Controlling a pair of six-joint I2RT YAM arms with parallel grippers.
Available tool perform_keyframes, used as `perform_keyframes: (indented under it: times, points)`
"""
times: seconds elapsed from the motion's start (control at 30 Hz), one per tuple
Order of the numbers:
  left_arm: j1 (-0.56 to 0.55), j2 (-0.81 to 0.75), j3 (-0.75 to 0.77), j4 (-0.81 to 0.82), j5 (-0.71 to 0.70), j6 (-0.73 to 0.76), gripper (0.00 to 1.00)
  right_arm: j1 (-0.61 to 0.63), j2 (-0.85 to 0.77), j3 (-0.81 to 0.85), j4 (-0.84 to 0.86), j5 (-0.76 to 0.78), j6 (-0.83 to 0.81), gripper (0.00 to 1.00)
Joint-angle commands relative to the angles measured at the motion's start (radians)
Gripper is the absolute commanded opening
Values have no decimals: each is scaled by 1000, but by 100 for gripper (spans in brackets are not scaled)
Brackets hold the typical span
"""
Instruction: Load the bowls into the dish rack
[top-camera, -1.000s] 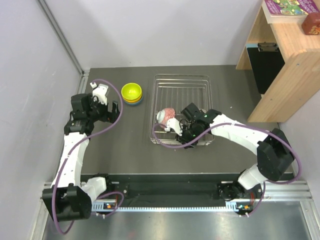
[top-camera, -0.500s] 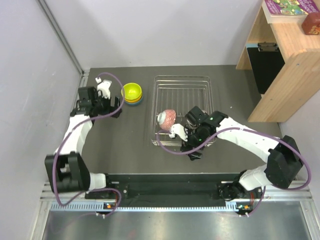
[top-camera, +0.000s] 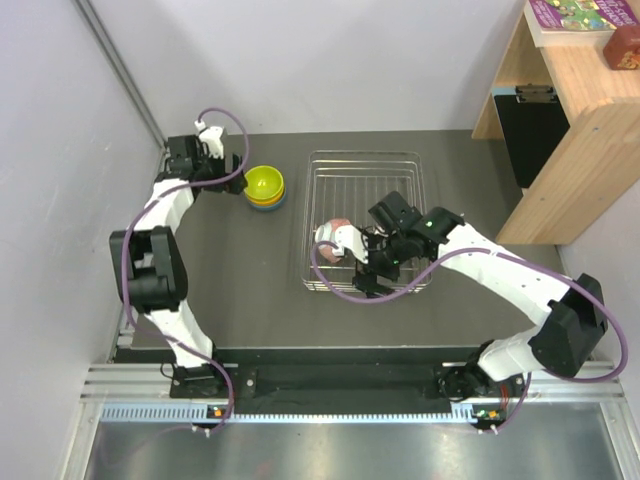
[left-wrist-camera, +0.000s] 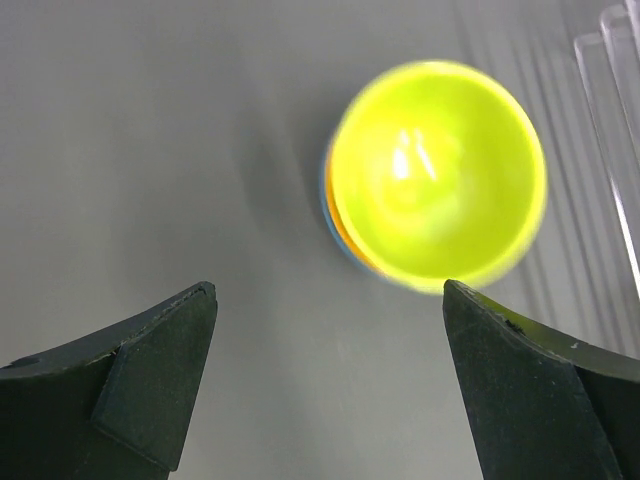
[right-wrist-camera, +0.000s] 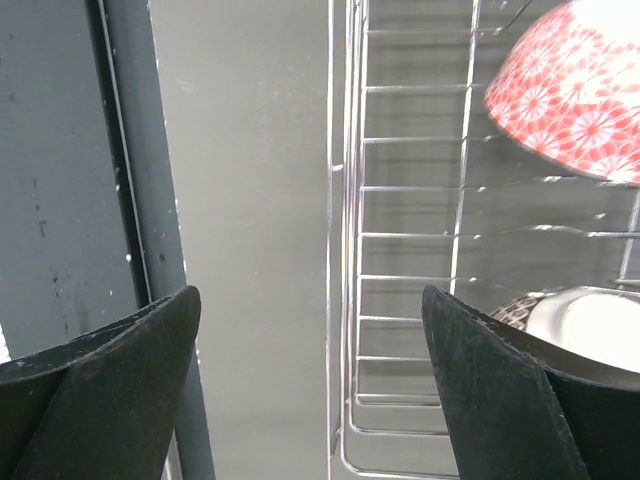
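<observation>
The dish rack (top-camera: 365, 175) is a silver wire basket at mid-table. A white bowl with a pinkish-red pattern (top-camera: 335, 231) (right-wrist-camera: 575, 90) lies tilted in its near-left part, and a second bowl with a brownish-grey pattern (right-wrist-camera: 585, 318) lies beside it. My right gripper (top-camera: 363, 272) (right-wrist-camera: 310, 295) hangs open over the rack's near edge, holding nothing. A lime-yellow bowl (top-camera: 264, 183) (left-wrist-camera: 435, 170) sits stacked on orange and blue bowls, left of the rack. My left gripper (top-camera: 222, 172) (left-wrist-camera: 328, 295) is open just left of that stack, apart from it.
A wooden shelf (top-camera: 570, 120) with books stands at the far right, with a black panel (top-camera: 530, 130) against its side. A grey wall runs along the left of the table. The dark table edge (right-wrist-camera: 130, 200) shows left of the rack's wires (right-wrist-camera: 345, 200).
My right gripper has opened and let go of the brownish-grey patterned bowl, which now rests in the rack. My left arm has swung to the far left, up beside the stack.
</observation>
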Motion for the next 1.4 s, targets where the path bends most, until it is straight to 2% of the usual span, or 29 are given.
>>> perform_keyframes:
  times: [0.0, 0.17, 0.3, 0.43, 0.57, 0.63, 0.87, 0.9, 0.97, 1.0, 1.17, 1.23, 1.37]
  points:
    - [-15, 99, 119, 55, -30, -34, 99, 2, -12, 77, 38, -28, -14, 92]
    - [-44, 197, 214, 49, -109, -24, 97, -13, 2, 134, 27, -29, -10, 92]
    - [-74, 238, 250, 43, -181, -8, 89, -36, -5, 143, 38, -35, -7, 92]
    - [-119, 243, 253, 36, -215, 25, 65, -59, -1, 149, 47, -35, -1, 91]
    - [-137, 240, 253, 19, -206, 35, 52, -73, 1, 151, 53, -38, 7, 91]
    - [-148, 243, 254, 2, -211, 45, 50, -78, -8, 152, 56, -38, 13, 91]
    - [-159, 251, 247, -9, -229, 57, 31, -104, -56, 166, 74, -49, 35, 93]
    - [-160, 255, 247, -10, -229, 57, 26, -111, -61, 171, 74, -51, 38, 93]
    - [-160, 258, 247, -12, -232, 57, 22, -119, -76, 174, 88, -54, 51, 95]
    - [-162, 260, 245, -14, -234, 57, 15, -127, -81, 178, 93, -57, 55, 96]
    - [-165, 266, 248, -26, -238, 63, 7, -142, -96, 200, 110, -48, 82, 100]
    - [-168, 271, 250, -33, -241, 71, 0, -153, -97, 212, 111, -48, 87, 100]
    - [-173, 268, 251, -40, -234, 74, 0, -170, -91, 232, 116, -45, 105, 100]
